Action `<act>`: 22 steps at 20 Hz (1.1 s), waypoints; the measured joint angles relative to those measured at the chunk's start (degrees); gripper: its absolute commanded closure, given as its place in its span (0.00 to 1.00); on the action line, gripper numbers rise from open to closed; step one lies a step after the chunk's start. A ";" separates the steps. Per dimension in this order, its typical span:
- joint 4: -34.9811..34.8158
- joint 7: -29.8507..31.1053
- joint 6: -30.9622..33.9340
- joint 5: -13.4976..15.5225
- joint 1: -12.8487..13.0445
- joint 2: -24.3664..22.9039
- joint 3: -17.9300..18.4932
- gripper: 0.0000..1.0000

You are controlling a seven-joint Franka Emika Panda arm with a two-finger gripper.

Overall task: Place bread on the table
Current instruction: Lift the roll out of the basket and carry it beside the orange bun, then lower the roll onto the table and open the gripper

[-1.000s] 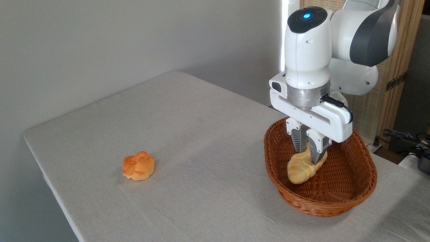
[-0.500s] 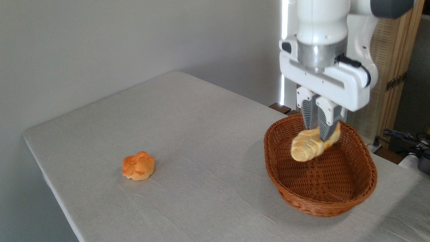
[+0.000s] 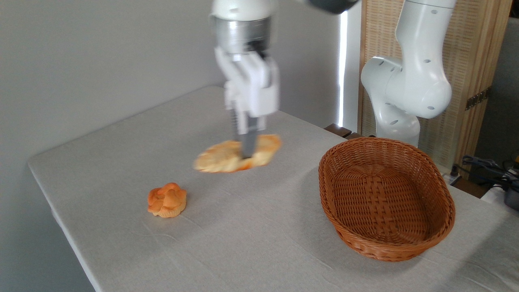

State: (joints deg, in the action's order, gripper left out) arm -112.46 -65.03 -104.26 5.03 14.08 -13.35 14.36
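Soft, even daylight fills the scene, moderately bright, with a blown-out white strip of window light (image 3: 343,69) right of centre behind the arm. Shadows on the table (image 3: 259,227) are faint and diffuse; the wicker basket (image 3: 385,198) and the small orange bun (image 3: 167,199) stay sharp. The gripper (image 3: 246,140) and the bread (image 3: 237,154) it carries are smeared by motion blur, their edges ghosted. No strong glare; slight softness overall.
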 measured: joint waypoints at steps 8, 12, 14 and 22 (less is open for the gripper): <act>1.27 7.87 -10.23 5.09 0.53 9.69 -7.20 0.31; 1.52 11.24 -12.51 5.16 0.48 10.92 -7.68 0.00; 1.71 11.37 -12.51 5.16 0.48 10.92 -7.70 0.00; 1.88 11.41 -12.51 5.19 0.48 10.91 -7.77 0.00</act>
State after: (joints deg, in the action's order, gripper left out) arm -110.58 -53.63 -116.78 10.22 14.55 -2.44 6.59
